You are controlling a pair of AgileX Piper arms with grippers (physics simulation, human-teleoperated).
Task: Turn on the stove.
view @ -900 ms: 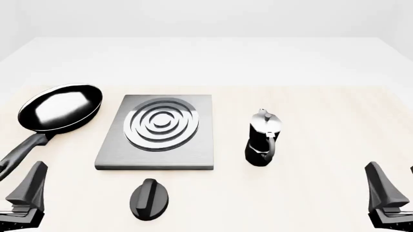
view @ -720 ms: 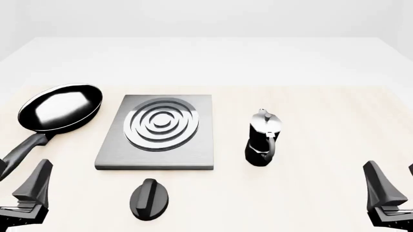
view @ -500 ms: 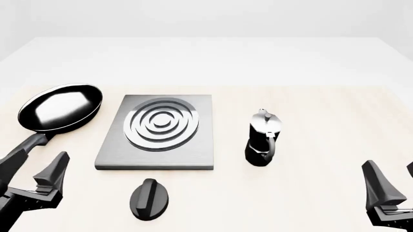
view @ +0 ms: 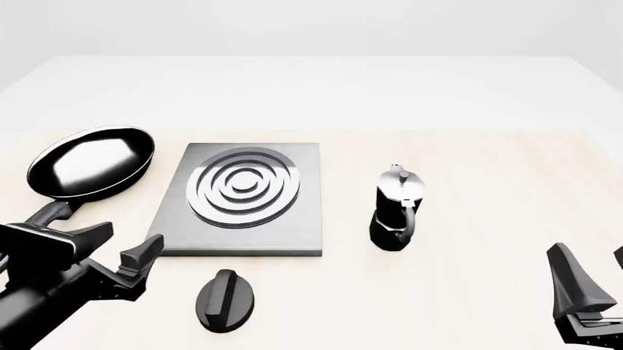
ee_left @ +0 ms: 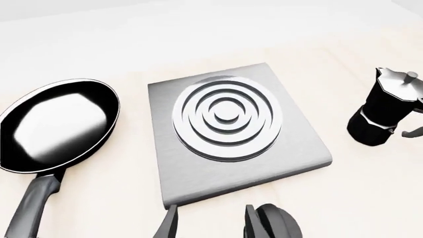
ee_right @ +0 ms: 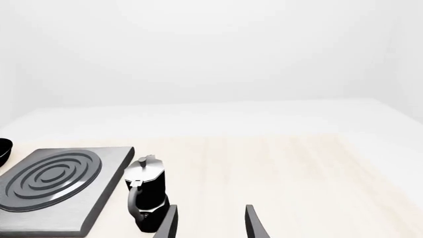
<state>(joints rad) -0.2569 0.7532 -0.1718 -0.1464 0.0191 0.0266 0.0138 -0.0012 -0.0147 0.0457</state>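
The stove [view: 292, 233] is a flat grey metal slab with an oval ringed burner [view: 244, 187], at centre-left of the table. Its separate black ridged knob [view: 227, 300] lies on the table just in front of it. My left gripper [view: 125, 242] is open and empty, hovering left of the knob, by the slab's front-left corner. In the left wrist view the stove [ee_left: 297, 148] fills the middle, the knob [ee_left: 278, 225] sits beside one fingertip [ee_left: 251, 223], and the gripper [ee_left: 210, 225] is apart from it. My right gripper [view: 594, 281] is open and empty at the front right.
A black frying pan [view: 90, 162] lies left of the stove, its handle [view: 49, 214] pointing toward my left arm. A small black moka pot [view: 396, 211] stands right of the stove. The right wrist view shows the pot [ee_right: 146, 196] and the stove [ee_right: 106, 198].
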